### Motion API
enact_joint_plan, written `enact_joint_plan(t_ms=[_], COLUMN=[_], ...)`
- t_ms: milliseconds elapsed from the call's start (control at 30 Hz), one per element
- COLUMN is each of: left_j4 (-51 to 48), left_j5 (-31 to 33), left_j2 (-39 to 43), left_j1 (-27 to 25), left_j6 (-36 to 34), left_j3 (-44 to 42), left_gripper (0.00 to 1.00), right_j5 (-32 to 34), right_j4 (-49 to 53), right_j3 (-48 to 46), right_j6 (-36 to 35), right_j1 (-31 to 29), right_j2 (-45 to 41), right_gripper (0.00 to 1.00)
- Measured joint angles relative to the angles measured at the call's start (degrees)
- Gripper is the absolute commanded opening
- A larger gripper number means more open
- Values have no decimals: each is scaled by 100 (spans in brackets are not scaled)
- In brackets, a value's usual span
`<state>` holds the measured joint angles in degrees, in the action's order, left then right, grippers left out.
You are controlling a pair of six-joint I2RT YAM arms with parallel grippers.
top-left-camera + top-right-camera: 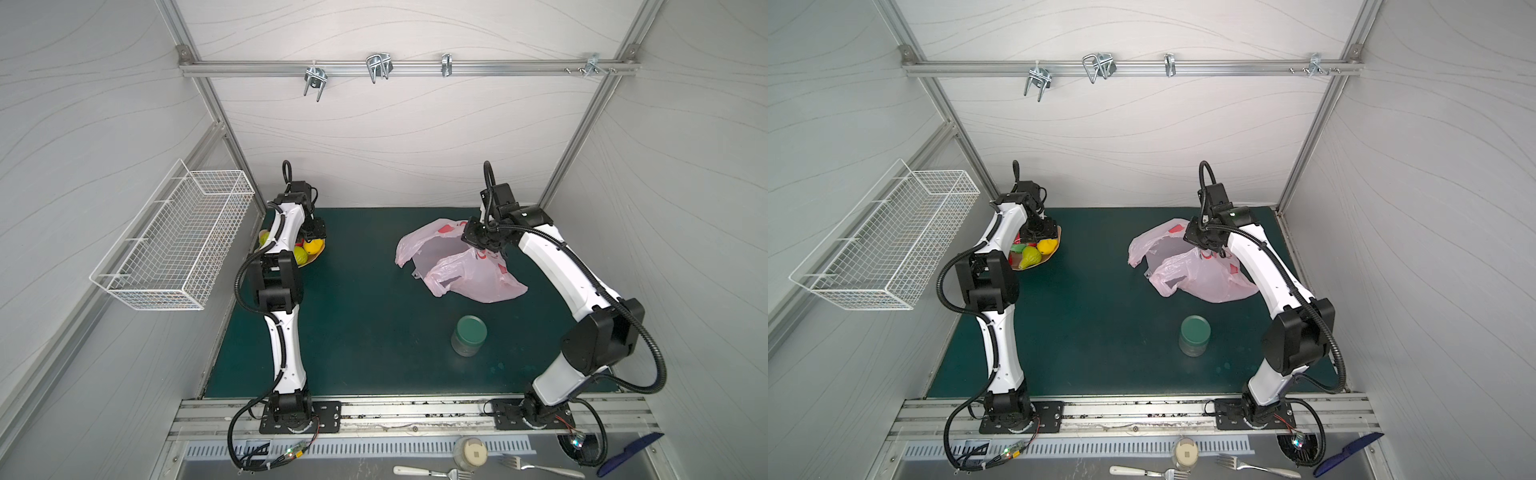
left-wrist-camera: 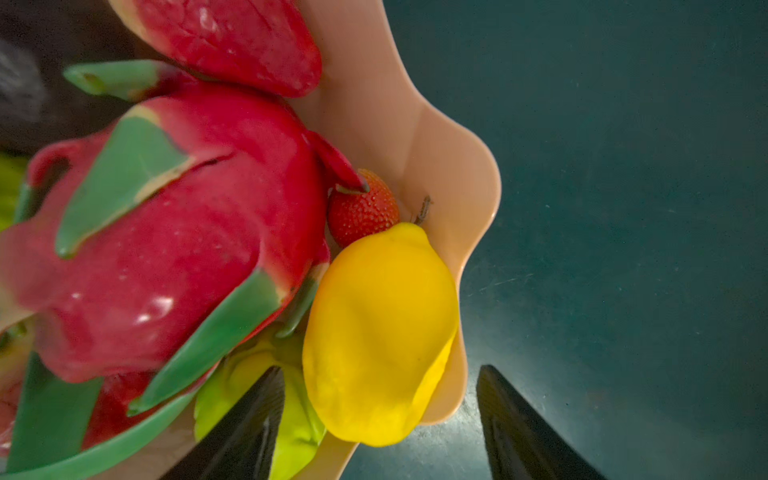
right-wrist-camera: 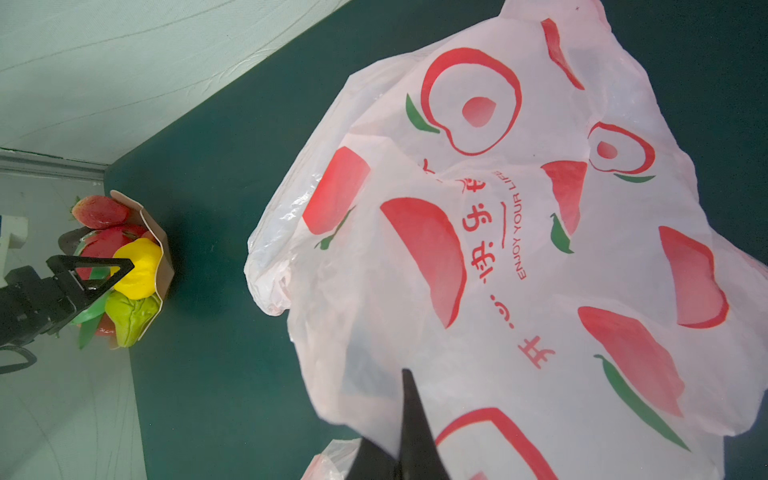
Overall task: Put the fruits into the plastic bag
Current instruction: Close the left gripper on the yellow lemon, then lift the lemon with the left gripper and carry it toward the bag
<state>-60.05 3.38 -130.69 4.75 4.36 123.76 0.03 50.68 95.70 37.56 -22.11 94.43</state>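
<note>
Green mat covers the cell floor, and on it the job looks barely begun. Between the spread jaws of your left claw sits the lemon, ungripped. Just beyond it the strawberry and dragon fruit crowd the peach dish with the other fruits. Well apart from that claw, your right claw is pressed together on a fold of the plastic bag, holding its mouth raised. No fruit shows inside the bag; every piece is left to carry across.
</note>
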Motion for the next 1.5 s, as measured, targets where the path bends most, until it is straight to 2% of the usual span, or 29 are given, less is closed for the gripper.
enact_joint_plan(t_ms=[300, 567, 667, 900, 1100, 1500], left_j4=[9, 17, 13, 4, 2, -4], left_j5=[9, 9, 7, 0, -17, -151], left_j2=[-291, -413, -415, -415, -411, 162], left_j1=[2, 2, 2, 13, 26, 57], left_j6=[37, 44, 52, 61, 79, 76], left_j3=[116, 140, 146, 146, 149, 149], left_gripper=[78, 76, 72, 55, 45, 41], right_j5=[0, 4, 4, 11, 20, 39], right_j4=[17, 42, 42, 42, 42, 39], right_j3=[-2, -2, -2, -2, -2, -2], right_j6=[-33, -98, -101, -103, -103, -109], right_j1=[0, 0, 0, 0, 0, 0], right_j2=[-42, -44, -44, -46, -55, -85], right_gripper=[0, 0, 0, 0, 0, 0])
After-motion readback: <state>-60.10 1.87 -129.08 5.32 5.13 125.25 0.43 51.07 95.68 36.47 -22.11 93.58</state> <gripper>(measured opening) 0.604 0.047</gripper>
